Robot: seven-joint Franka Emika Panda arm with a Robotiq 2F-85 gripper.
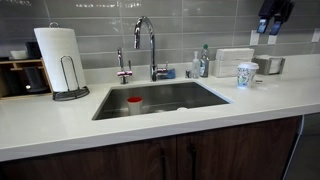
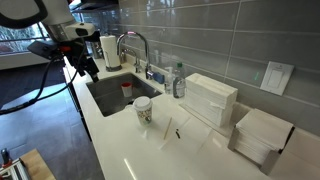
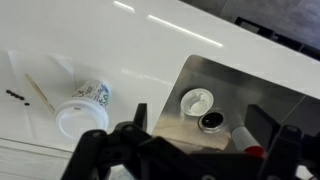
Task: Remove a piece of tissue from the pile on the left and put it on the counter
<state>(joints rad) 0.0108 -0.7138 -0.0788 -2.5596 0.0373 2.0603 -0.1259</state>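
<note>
The pile (image 1: 232, 61) is a blocky white stack of folded tissues against the wall, right of the faucet; it also shows in an exterior view (image 2: 210, 97). A loose piece of tissue lies on the white counter (image 1: 150, 125). My gripper (image 1: 272, 22) hangs high in the air, well clear of the pile; it also shows in an exterior view (image 2: 85, 62). In the wrist view the gripper (image 3: 204, 120) is open and empty, above the sink's edge. A white strip at that view's lower left may be the pile.
A printed paper cup (image 1: 246, 73) stands in front of the pile, with a thin stick (image 2: 170, 128) beside it. A greyish container (image 1: 270, 65) stands right of the pile. The steel sink (image 1: 205, 98) holds a red-capped item (image 1: 134, 103). Faucet (image 1: 150, 45) and paper-towel roll (image 1: 58, 55) stand at the left.
</note>
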